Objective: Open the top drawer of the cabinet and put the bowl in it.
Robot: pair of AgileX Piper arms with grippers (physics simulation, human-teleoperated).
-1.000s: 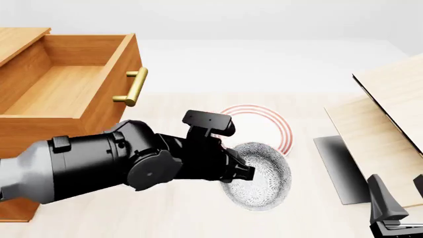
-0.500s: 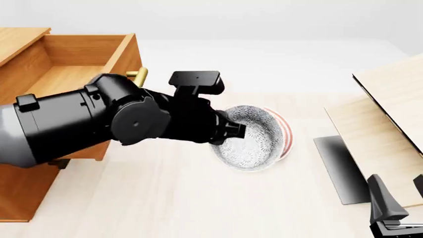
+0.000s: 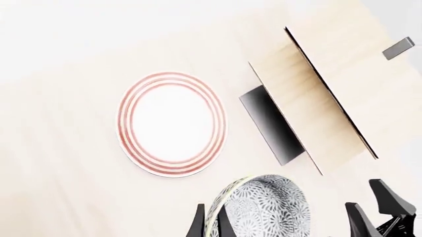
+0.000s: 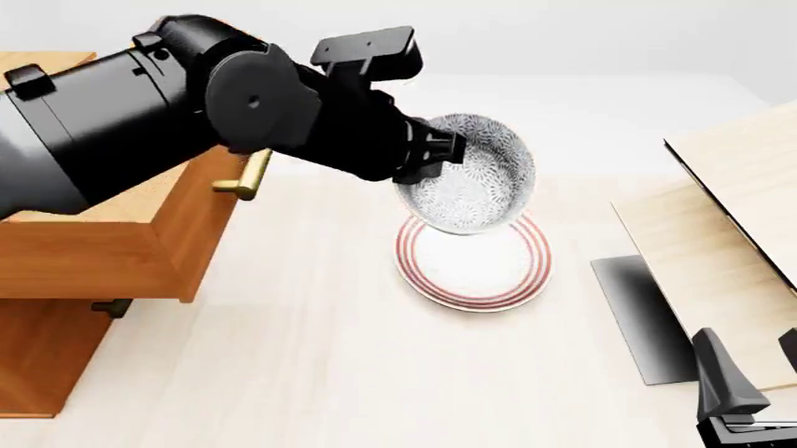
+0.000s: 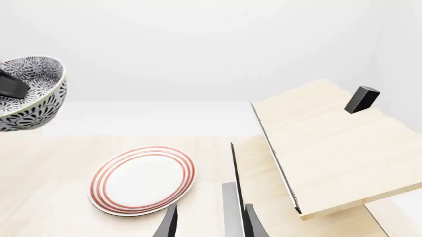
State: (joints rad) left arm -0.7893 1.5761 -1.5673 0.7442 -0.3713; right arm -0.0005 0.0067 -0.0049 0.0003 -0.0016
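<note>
The speckled grey-blue bowl (image 4: 480, 177) hangs tilted in the air above the red-ringed plate (image 4: 473, 266). My left gripper (image 4: 430, 157) is shut on the bowl's rim; in the left wrist view the fingers (image 3: 197, 224) pinch the rim of the bowl (image 3: 264, 210). The top drawer (image 4: 100, 257) of the orange-brown cabinet (image 4: 44, 359) stands pulled out at the left, its brass handle (image 4: 256, 175) just left of the bowl; my arm hides most of its inside. My right gripper (image 4: 749, 387) is open and empty at the near right, also in its wrist view (image 5: 211, 224). The bowl also shows there (image 5: 29, 94).
The plate also shows in the wrist views (image 3: 171, 123) (image 5: 142, 180). Pale light-wood furniture (image 4: 734, 215) with a dark grey slab (image 4: 641, 317) at its foot stands at the right. Light table top lies between the cabinet and the plate.
My left arm has lifted the bowl from the table beside the plate, up and away from me to above the plate, near the drawer's handle. The right arm has not moved.
</note>
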